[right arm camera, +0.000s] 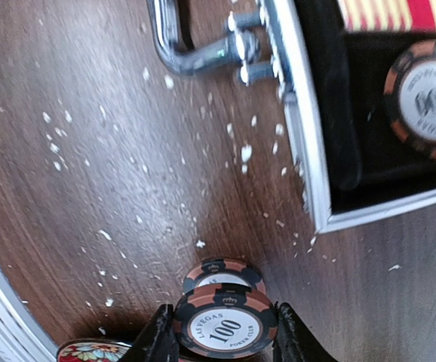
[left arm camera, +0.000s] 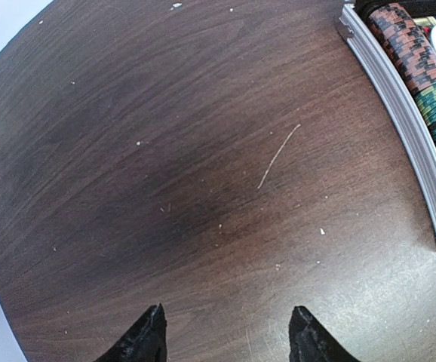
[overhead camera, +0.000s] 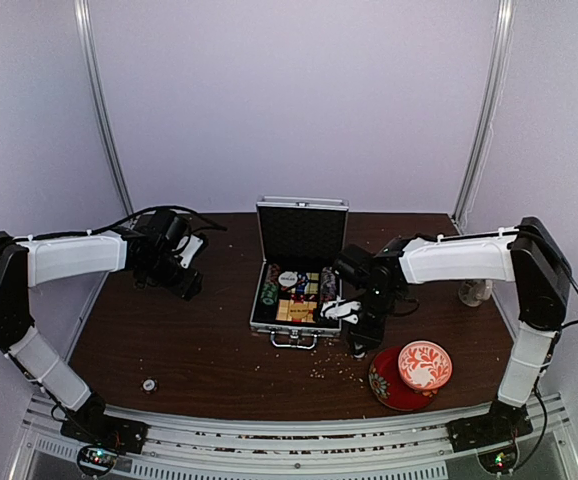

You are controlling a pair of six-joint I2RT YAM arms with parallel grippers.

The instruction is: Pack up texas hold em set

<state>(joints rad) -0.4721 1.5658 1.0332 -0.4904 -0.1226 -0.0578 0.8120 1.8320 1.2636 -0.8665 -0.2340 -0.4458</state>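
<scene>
silver aluminium briefcase [overhead camera: 301, 235] sits open in the middle of the dark wood tabletop [overhead camera: 189, 350], lid upright, with rows of chips [left arm camera: 418, 68] and the red-tan card box [right arm camera: 399, 11] inside. right pincer [right arm camera: 224, 339] is low beside the case's front right corner, near the handle [right arm camera: 191, 49], its fingers pinching a dark poker chip [right arm camera: 225, 324] marked 100 by its edges. a second chip [right arm camera: 224, 271] lies on the wood just behind it. left pincer [left arm camera: 225, 339] hangs spread over bare wood left of the case, holding nothing. white crumbs [right arm camera: 246, 153] speckle the wood.
</scene>
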